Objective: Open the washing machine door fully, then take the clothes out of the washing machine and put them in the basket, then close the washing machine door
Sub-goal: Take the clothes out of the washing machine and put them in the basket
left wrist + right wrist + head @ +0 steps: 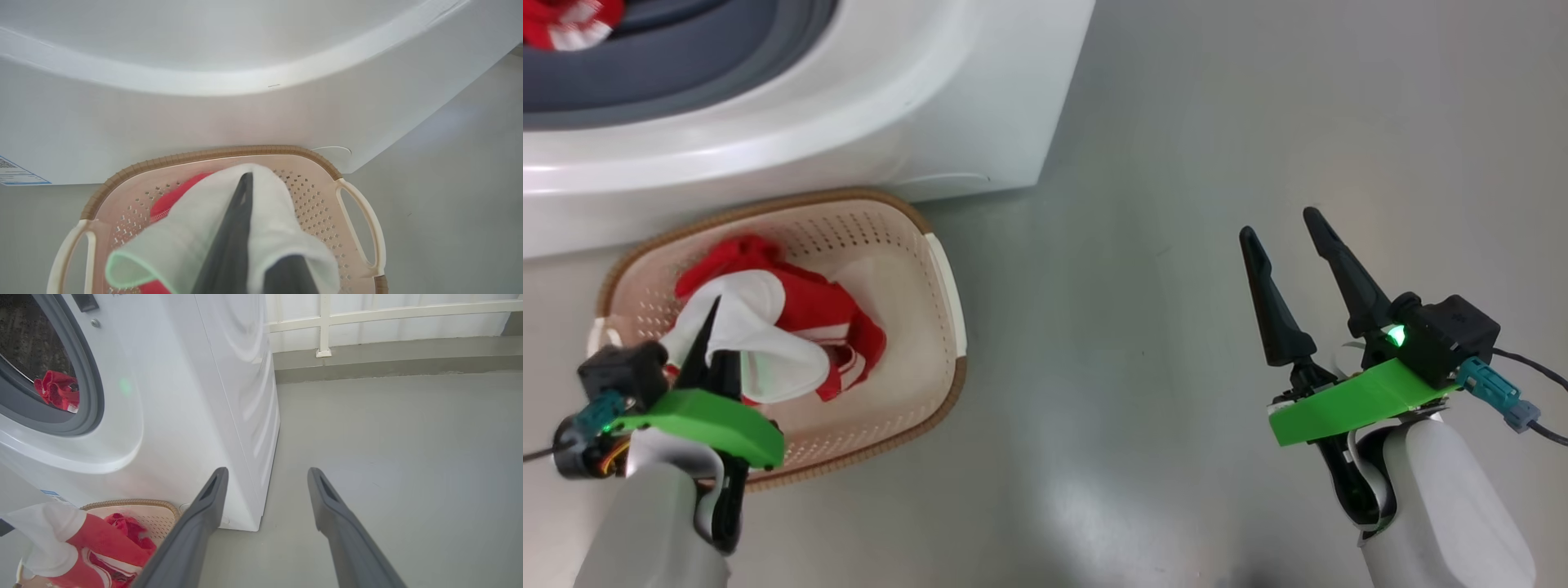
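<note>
- Clothes (809, 306): red-and-white bundle lying in the basket (947, 269). The basket stands on the floor (1176, 204), touching the front of the washing machine (890, 98), just below the drum opening.
- Second red garment (568, 24): inside the drum, behind the grey gasket (645, 77); not yet taken out.
- Step in hand, as judged: dropping the held piece into the basket. Part the fingers while over the basket's middle, then lift straight up so the cloth does not snag on a fingertip and trail over the rim. Reach into the drum for the other piece after that.
- Left gripper (716, 304): fingers pressed together, pinching a white fold of the clothes, low over the basket. In the left wrist view the white cloth drapes round both fingers.
- Right gripper (1281, 224): jaws spread wide, holding nothing, hovering over bare floor well apart from the basket.
</note>
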